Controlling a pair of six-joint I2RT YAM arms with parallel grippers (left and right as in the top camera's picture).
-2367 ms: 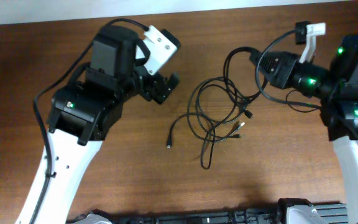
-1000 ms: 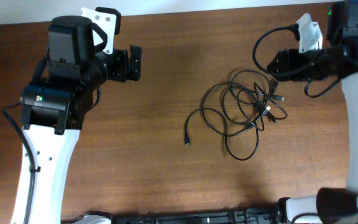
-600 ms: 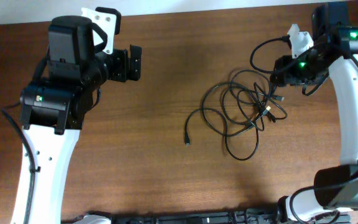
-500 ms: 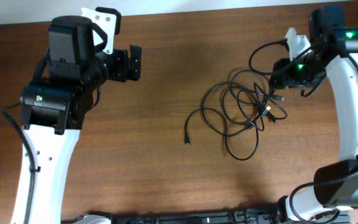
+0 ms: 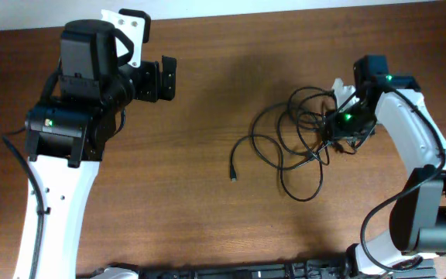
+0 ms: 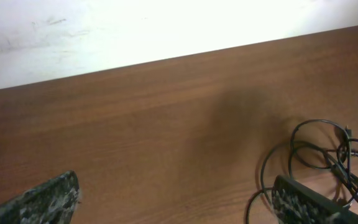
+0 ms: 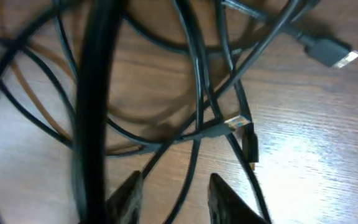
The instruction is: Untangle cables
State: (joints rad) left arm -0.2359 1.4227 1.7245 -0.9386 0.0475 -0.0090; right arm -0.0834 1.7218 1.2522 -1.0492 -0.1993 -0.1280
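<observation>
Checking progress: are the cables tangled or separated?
Tangled: the cables lie in overlapping loops, strands crossing each other in the right wrist view.

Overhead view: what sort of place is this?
Probably a robotics lab bench: left arm and right arm at a wood-grain table, plain white wall behind, tangled cables laid out.

White links and black housings form the left arm and right arm; green lights glow; the left gripper is black.
</observation>
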